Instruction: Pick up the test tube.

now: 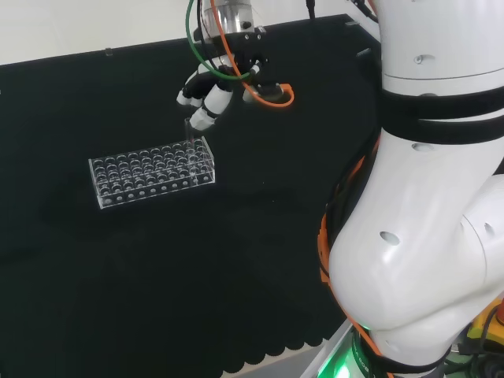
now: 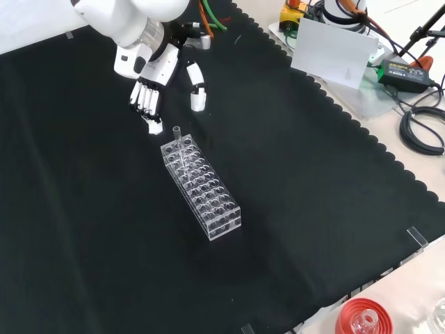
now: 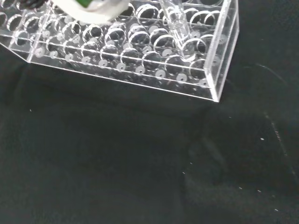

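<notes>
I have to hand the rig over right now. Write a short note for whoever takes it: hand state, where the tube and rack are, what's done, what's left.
Hand: open, fingers relaxed, holding nothing; in the front view it hovers just beyond the rack's far end.
Test tube: standing upright in a hole at that far end of the clear rack, its top poking above the rack.
Rack: on the black cloth, its other holes look empty.
Done: hand brought near the tube.
Left: close the fingers on the tube and lift it out.

White arm reaching over the bench, hand (image 2: 149, 87) pointing down, fingers (image 2: 146, 101) partly bent, thumb (image 2: 197, 90) spread apart
</notes>
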`<control>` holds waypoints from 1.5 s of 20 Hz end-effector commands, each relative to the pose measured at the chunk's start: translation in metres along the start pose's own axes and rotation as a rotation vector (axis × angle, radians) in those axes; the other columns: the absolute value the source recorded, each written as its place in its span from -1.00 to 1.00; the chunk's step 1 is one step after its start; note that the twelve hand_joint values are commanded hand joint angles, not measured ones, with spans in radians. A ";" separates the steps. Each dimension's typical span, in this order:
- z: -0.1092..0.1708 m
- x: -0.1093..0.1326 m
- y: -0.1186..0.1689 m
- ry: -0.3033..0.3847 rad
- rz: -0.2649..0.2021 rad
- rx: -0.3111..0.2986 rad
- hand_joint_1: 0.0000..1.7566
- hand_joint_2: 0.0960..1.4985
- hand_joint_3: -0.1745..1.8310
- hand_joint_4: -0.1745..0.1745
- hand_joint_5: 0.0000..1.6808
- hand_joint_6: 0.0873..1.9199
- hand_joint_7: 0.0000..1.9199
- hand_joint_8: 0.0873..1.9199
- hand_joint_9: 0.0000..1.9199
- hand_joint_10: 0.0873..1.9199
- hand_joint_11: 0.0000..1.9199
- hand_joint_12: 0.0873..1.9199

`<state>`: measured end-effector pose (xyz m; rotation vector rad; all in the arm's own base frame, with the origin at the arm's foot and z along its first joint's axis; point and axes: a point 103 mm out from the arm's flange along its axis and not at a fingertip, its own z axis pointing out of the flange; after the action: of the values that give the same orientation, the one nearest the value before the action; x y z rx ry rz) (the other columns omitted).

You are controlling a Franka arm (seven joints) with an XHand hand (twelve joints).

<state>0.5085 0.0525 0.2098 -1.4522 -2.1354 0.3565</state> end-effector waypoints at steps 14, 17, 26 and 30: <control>0.018 -0.004 0.034 -0.023 0.001 -0.013 0.13 -0.23 -0.24 -0.27 -0.47 -0.71 -0.40 -0.28 -0.54 -0.16 -0.87 0.56; 0.019 -0.004 0.034 -0.025 0.004 -0.024 0.14 -0.25 -0.21 -0.31 -0.48 -0.53 -0.33 -0.28 -0.50 -0.17 -0.85 0.56; 0.021 0.002 0.037 -0.033 0.007 -0.035 0.20 -0.29 -0.15 -0.44 -0.37 -0.27 -0.13 -0.30 -0.35 -0.22 -0.70 0.51; 0.022 0.006 0.043 -0.033 0.003 -0.032 0.22 -0.31 -0.13 -0.49 -0.34 -0.23 -0.09 -0.30 -0.31 -0.23 -0.66 0.50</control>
<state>0.5259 0.0709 0.1740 -1.4810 -2.1721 0.3504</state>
